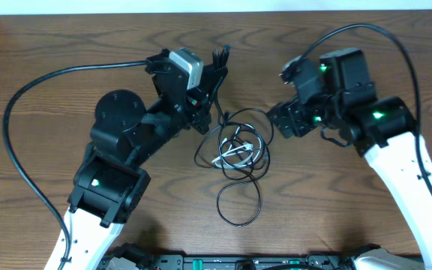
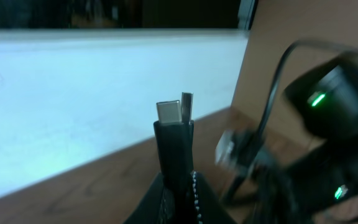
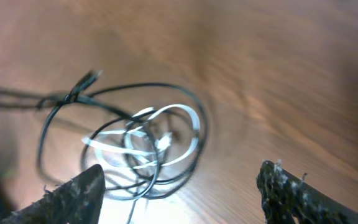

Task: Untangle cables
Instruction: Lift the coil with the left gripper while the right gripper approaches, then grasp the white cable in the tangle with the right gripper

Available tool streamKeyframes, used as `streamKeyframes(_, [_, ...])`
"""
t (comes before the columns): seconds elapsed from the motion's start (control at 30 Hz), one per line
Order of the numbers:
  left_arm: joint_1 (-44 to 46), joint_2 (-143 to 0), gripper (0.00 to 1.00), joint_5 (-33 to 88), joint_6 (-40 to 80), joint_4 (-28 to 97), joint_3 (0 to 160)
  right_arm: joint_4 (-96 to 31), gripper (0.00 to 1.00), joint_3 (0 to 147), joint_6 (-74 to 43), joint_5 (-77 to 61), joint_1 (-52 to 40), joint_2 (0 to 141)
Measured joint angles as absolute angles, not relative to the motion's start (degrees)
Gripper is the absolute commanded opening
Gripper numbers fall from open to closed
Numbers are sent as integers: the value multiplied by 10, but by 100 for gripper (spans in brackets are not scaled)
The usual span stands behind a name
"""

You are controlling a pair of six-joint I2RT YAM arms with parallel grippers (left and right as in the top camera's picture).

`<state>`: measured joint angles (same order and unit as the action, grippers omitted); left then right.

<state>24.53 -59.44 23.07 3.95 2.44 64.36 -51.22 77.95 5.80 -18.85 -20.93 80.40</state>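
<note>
The cables (image 1: 238, 150) lie knotted in a heap on the table (image 1: 313, 214), black loops wound through whitish ones. Just up-left of that heap the left gripper (image 1: 214, 75) is clamped on two plug ends (image 2: 174, 112), which stick up out of it. Right of the heap the right gripper (image 3: 179, 186) hovers with its fingers spread wide, holding nothing. If the left arm pulls away with nothing pinning the heap, I'd expect the knot to cinch tighter, or the whole lot to drag along (it looks feather-light). The right could also pinch several strands at once.
</note>
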Motion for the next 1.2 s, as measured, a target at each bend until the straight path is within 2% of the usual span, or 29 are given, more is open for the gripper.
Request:
streamKeyframes(0.33, [245,-580,7,241,69,-26,644,-513,82,780,102,-209,-265,912])
streamKeyframes(0.67, [245,-520,7,255,78,-26,644,-441,67,780,61,-174,-266,958])
streamKeyframes(0.73, [245,-511,7,256,80,-26,644,-428,54,780,49,-171,-268,967])
streamKeyframes(0.77, [245,-507,7,256,82,-26,644,-422,40,780,44,-171,-269,973])
streamKeyframes(0.8, [245,-505,7,256,86,-26,644,-416,15,780,37,-171,-271,980])
streamKeyframes(0.83, [245,-504,8,256,88,-26,644,-411,5,780,31,-171,-272,984])
streamKeyframes(0.87, [245,-504,7,256,91,-25,644,-401,1,780,24,-169,-275,990])
streamKeyframes(0.97, [245,-505,10,256,93,-17,644,-387,1,780,-10,-150,-278,995])
streamKeyframes(1.0, [245,-505,31,256,93,-14,644,-381,1,780,-22,-136,-278,995])
streamKeyframes(1.03, [245,-505,42,256,93,-11,644,-378,1,780,-34,-121,-278,995])
streamKeyframes(1.07, [245,-505,77,256,92,-2,644,-378,1,780,-54,-94,-277,995])
streamKeyframes(1.1, [245,-505,98,256,93,4,644,-378,1,780,-67,-73,-275,995])
streamKeyframes(1.2, [245,-503,99,253,95,73,646,-383,1,789,-102,-4,-251,991])
